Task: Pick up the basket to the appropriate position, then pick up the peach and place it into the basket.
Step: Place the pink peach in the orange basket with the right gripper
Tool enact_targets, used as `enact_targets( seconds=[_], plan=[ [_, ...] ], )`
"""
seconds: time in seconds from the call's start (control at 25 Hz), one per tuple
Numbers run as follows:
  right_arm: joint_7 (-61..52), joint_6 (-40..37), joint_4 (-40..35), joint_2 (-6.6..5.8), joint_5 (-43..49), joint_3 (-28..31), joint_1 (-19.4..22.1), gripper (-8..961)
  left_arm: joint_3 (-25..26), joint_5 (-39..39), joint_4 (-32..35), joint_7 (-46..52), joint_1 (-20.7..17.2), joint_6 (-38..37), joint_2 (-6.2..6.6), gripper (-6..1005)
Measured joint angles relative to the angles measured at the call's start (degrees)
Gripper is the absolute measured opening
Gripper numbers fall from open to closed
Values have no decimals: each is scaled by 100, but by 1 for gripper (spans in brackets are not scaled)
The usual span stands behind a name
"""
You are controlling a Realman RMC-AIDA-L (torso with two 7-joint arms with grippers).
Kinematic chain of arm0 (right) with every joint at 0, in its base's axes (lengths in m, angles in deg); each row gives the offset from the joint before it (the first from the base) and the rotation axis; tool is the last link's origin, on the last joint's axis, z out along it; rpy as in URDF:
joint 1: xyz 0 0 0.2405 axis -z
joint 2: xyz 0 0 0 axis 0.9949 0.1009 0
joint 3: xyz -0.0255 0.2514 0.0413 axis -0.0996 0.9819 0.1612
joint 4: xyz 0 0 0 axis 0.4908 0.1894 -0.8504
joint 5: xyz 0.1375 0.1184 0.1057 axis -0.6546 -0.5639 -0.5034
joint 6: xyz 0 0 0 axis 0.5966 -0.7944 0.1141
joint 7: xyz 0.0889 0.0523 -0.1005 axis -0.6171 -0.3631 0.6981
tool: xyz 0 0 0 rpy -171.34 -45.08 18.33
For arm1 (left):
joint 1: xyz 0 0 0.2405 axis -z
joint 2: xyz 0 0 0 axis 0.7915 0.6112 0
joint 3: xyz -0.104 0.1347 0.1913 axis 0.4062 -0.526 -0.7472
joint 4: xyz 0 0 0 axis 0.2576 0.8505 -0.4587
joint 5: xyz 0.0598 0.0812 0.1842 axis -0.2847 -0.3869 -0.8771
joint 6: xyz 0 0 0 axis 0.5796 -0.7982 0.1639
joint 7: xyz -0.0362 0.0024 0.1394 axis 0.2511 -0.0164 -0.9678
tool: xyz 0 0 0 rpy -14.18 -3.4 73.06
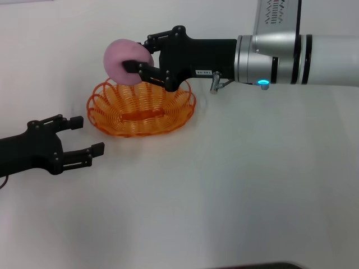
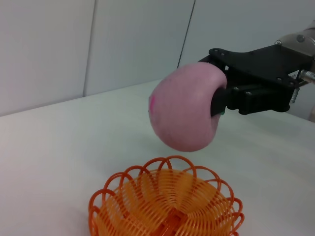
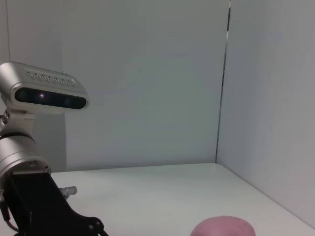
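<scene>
The head and left wrist views show the right gripper (image 1: 136,60) fingers holding the peach (image 2: 184,109) clear above the basket (image 2: 165,206).

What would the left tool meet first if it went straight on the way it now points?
Probably the basket. The open left tool points across the table toward its near side, and the left wrist view shows the basket straight ahead. Depth is uncertain; it might pass just beside the rim.

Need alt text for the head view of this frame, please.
The right gripper holds the pink peach above the far rim of the orange basket on a white table. The left gripper rests open nearby, empty.
</scene>
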Motion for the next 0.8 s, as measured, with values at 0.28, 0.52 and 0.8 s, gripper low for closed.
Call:
enact_targets(
  seconds=[0.28,0.52,0.8],
  plan=[
    [48,3,14,8,-7,-3,-7,309,-10,0,0,10,5,-5,-2,843],
    [47,-11,20,8,-27,-13,-8,327,-11,-9,0,12,4,5,-8,843],
    [42,69,219,17,-310,-128,-74,519,1,-16,-54,15,0,10,-8,843]
  ],
)
